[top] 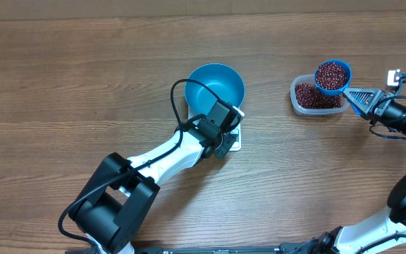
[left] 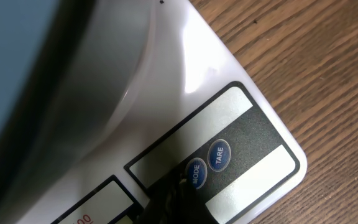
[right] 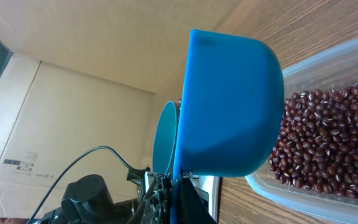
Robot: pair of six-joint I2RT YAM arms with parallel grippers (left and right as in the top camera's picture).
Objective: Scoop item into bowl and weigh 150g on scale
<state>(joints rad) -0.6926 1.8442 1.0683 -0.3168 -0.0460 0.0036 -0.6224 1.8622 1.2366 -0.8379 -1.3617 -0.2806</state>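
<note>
Glossy white plastic scale [left: 185, 81], smooth blue plastic scoop [right: 229, 106], grained wooden table [top: 83, 85].

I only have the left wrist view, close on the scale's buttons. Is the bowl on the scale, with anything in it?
Observer: The bowl sits on the scale, empty.
Operator: Where are the beans?
Observer: Most of the beans lie in a clear tub to the bowl's right.
Operator: And the other arm?
Observer: The right end effector grips a blue scoop, full of beans, over the tub.
</note>
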